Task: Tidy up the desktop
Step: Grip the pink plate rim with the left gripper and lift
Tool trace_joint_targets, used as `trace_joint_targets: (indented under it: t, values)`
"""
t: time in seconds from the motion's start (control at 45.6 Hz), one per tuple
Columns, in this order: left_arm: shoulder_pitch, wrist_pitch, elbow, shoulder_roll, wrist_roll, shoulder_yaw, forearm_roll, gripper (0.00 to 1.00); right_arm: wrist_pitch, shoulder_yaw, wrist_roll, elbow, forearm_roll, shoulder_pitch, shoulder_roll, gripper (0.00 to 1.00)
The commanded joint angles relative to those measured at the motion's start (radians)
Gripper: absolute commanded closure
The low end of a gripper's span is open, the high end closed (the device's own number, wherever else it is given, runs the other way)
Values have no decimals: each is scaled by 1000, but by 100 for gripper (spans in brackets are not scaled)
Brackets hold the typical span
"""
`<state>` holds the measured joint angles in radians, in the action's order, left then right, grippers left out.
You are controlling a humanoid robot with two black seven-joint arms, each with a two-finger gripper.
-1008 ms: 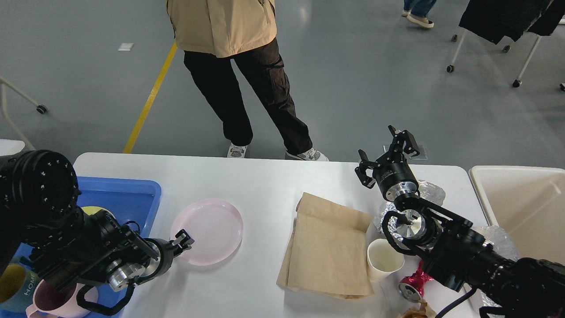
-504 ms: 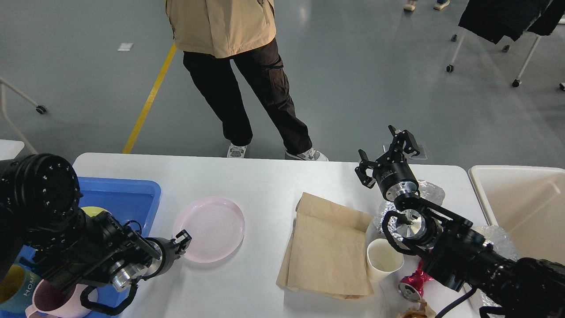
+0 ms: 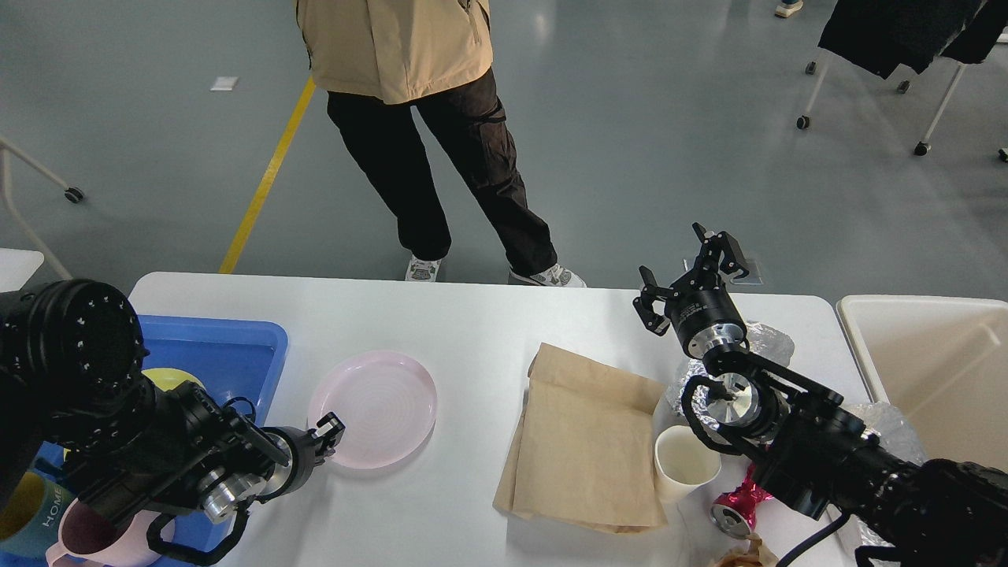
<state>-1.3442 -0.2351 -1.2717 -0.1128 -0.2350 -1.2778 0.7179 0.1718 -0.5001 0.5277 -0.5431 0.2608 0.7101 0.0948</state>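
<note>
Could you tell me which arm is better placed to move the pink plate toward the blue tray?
Probably the left. The left gripper is at the near-left rim of the pink plate, beside the blue tray. The right gripper is raised, open, beyond the paper bag.

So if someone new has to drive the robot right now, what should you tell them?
Left gripper: at the near rim of the pink plate; grip state unclear.
Right gripper: open, empty, raised over the desktop's far right.
Already in the blue tray: some mugs.
Still out: the plate, brown paper bag, white cup, crushed can, foil.
The cream bin sits at right.
</note>
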Motion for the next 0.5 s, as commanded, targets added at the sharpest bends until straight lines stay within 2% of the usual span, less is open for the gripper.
trace_joint_targets:
  t: [0.0,0.482]
  values:
    - [0,-15,0,1,-1,0,0,100,0,0,0,0,0,0,0,0]
    - [-21,-12,-18,-5,-30,-12,-11,100,0,0,0,0,0,-1,0,0]
